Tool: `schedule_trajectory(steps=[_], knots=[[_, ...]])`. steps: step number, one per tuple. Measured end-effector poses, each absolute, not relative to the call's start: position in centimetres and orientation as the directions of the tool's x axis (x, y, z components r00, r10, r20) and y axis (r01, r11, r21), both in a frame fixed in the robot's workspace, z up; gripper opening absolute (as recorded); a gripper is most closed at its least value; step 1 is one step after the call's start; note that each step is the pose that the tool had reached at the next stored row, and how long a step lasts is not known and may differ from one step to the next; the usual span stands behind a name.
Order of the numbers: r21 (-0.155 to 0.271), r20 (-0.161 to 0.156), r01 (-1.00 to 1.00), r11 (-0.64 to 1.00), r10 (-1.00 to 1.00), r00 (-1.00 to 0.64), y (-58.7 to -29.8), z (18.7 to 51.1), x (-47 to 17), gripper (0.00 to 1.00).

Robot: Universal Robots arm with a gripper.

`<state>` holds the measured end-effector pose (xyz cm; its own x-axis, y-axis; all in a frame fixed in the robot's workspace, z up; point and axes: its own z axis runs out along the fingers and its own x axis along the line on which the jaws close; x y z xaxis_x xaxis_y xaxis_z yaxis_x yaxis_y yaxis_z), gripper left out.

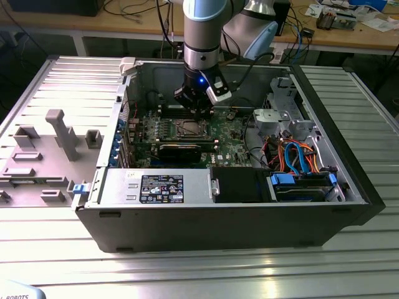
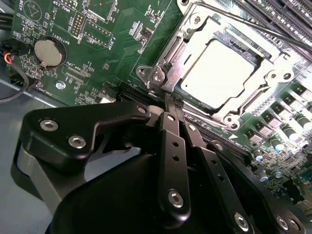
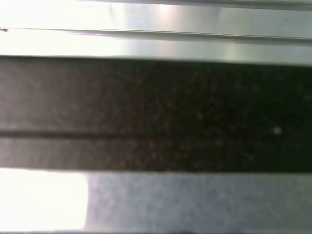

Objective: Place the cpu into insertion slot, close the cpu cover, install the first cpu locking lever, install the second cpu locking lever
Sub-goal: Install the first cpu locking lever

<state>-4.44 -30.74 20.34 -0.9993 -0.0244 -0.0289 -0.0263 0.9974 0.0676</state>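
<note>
The cpu [image 2: 217,75] already sits in the insertion slot [image 2: 253,53], and the cpu cover [image 2: 190,46] lies flat over it, its window framing the bright chip. The step in hand looks like the first locking lever. The gripper [image 2: 168,100] is at the socket's corner, its fingers [image 2: 171,119] drawn together to a narrow point touching a thin lever [image 2: 161,80] there. A steady sideways push under the catch seems needed. In the exterior view, the open computer case [image 1: 349,205] holds the green motherboard [image 1: 234,134], with the gripper [image 1: 198,112] just above the socket [image 1: 189,129].
</note>
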Motion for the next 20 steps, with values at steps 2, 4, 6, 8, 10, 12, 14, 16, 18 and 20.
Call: schedule_trajectory(steps=[2, 4, 6, 8, 10, 12, 14, 16, 18, 20], knots=[[0.067, -0.029, -0.026, 0.997, -0.024, -0.999, -30.74, 20.34, -4.44, 0.11], [0.067, -0.029, -0.026, 0.997, -0.024, -0.999, -30.73, 20.37, -4.44, 0.11], [0.068, -0.029, -0.026, 0.997, -0.024, -0.999, -30.73, 20.38, -4.43, 0.11], [0.067, -0.029, -0.026, 0.997, -0.024, -0.999, -30.73, 20.39, -4.43, 0.11], [0.065, -0.029, -0.026, 0.998, -0.024, -0.999, -30.74, 20.40, -4.44, 0.11], [0.062, -0.029, -0.026, 0.998, -0.024, -0.999, -30.74, 20.38, -4.44, 0.11], [0.061, -0.029, -0.026, 0.998, -0.024, -0.999, -30.74, 20.37, -4.44, 0.11], [0.061, -0.029, -0.026, 0.998, -0.024, -0.999, -30.74, 20.34, -4.44, 0.11], [0.061, -0.029, -0.026, 0.998, -0.024, -0.999, -30.74, 20.31, -4.44, 0.11], [0.061, -0.029, -0.026, 0.998, -0.024, -0.999, -30.74, 20.26, -4.44, 0.11]])
